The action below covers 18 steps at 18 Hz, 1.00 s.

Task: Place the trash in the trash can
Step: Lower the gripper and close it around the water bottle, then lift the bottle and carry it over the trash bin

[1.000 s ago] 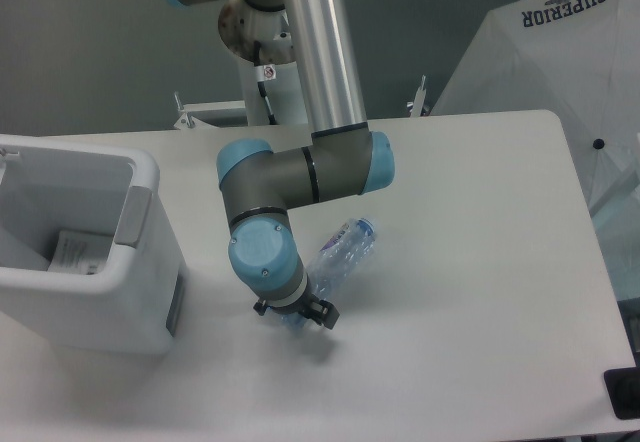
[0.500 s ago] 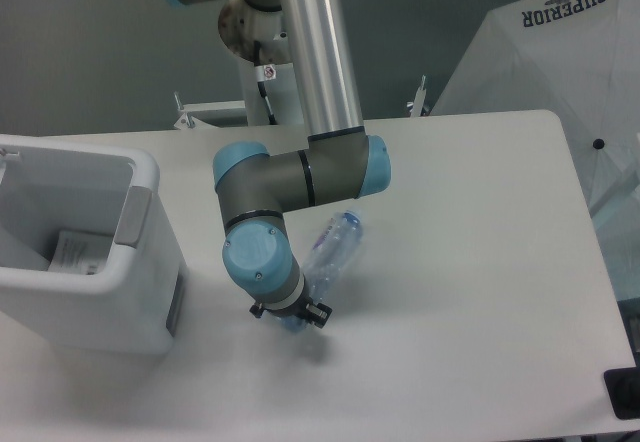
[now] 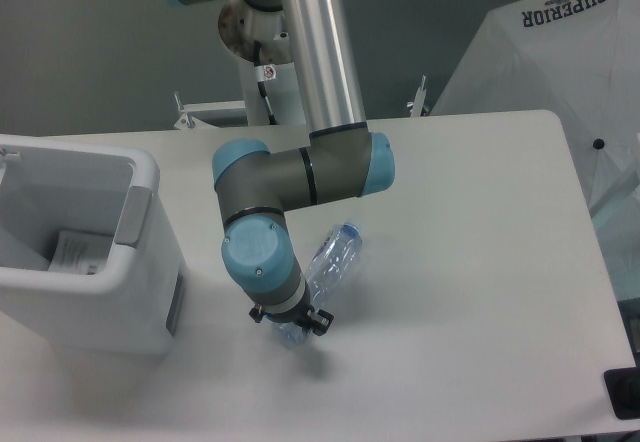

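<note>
A crushed clear bottle [image 3: 330, 260] with a blue cap [image 3: 350, 230] slants up to the right, its lower end tucked under my wrist. My gripper [image 3: 290, 324] points down at that end. Its fingers are mostly hidden by the wrist, but the bottle travels with it, so it is shut on the bottle. The white trash can [image 3: 140, 177] stands at the left of the table, a hand's width from the gripper. A flat clear bag with a card [image 3: 75, 252] lies inside it.
A white fabric cover printed SUPERIOR [image 3: 560, 52] rises beyond the table's right edge. A black object [image 3: 624, 394] sits at the front right corner. Metal brackets [image 3: 200, 112] stand at the back edge behind the arm.
The gripper has shifted a little toward the front, and the bottle has come with it.
</note>
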Motion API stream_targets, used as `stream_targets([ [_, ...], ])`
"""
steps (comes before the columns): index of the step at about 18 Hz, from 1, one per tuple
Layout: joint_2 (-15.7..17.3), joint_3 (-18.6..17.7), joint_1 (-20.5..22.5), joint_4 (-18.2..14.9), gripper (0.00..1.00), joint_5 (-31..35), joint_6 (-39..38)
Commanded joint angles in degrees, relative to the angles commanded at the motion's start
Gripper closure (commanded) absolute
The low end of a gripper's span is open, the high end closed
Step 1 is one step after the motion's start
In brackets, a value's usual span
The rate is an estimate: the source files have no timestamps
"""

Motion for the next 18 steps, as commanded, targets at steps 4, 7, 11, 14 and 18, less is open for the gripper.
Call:
stream_targets([
  [4,2.46,1.94,1.58,0.44,0.63,-4.57,-4.12],
  [7,3.87,5.09,2.28,0.62,0.63,-11.67,-11.05],
  [11,6.68,7.57,3.86,2.54,0.63,-19.95,-14.33],
  [14,8.09,8.27,4.66,5.45,0.63,-26.63,-15.29],
  [18,8.53,10.9,5.1,5.62,0.63,-33.93,-15.82],
])
